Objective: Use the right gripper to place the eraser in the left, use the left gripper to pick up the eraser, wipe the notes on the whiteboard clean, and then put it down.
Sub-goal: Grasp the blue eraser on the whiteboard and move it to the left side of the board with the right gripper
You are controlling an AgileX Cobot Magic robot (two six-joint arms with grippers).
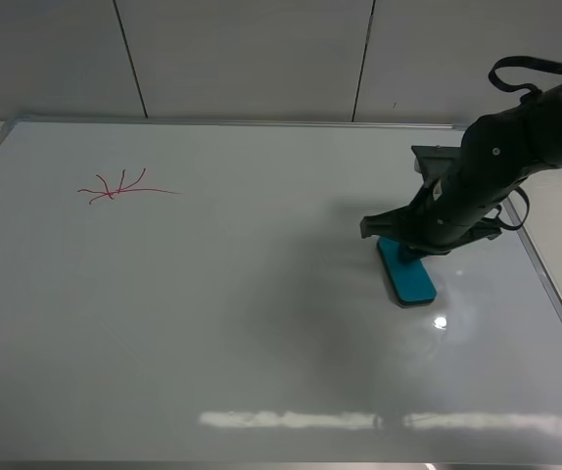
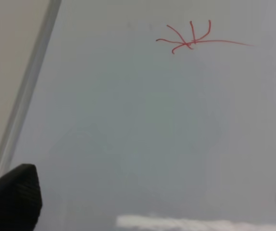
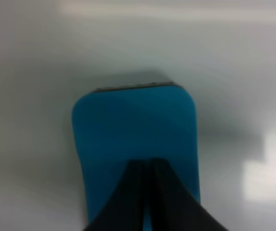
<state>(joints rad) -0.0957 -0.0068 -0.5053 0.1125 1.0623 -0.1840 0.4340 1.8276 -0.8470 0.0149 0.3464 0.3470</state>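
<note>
The teal-blue eraser [image 1: 410, 276] is held by my right gripper over the right part of the whiteboard [image 1: 261, 323]. My right gripper [image 1: 402, 247] is over the eraser's far end, its arm hiding that end. In the right wrist view the two fingers are pressed together, shut, pinching a thin part of the eraser's top [image 3: 133, 130]. The red notes [image 1: 119, 188] are at the board's far left. In the left wrist view the notes [image 2: 193, 41] lie ahead of my left gripper [image 2: 150, 195], which is wide open and empty above the board [image 2: 152, 134].
The board's silver frame [image 2: 27, 91] runs along its left side, and its right edge [image 1: 555, 294] is close to the eraser. A panelled wall [image 1: 242, 59] stands behind the board. A bright light glare [image 1: 301, 421] lies near the front edge.
</note>
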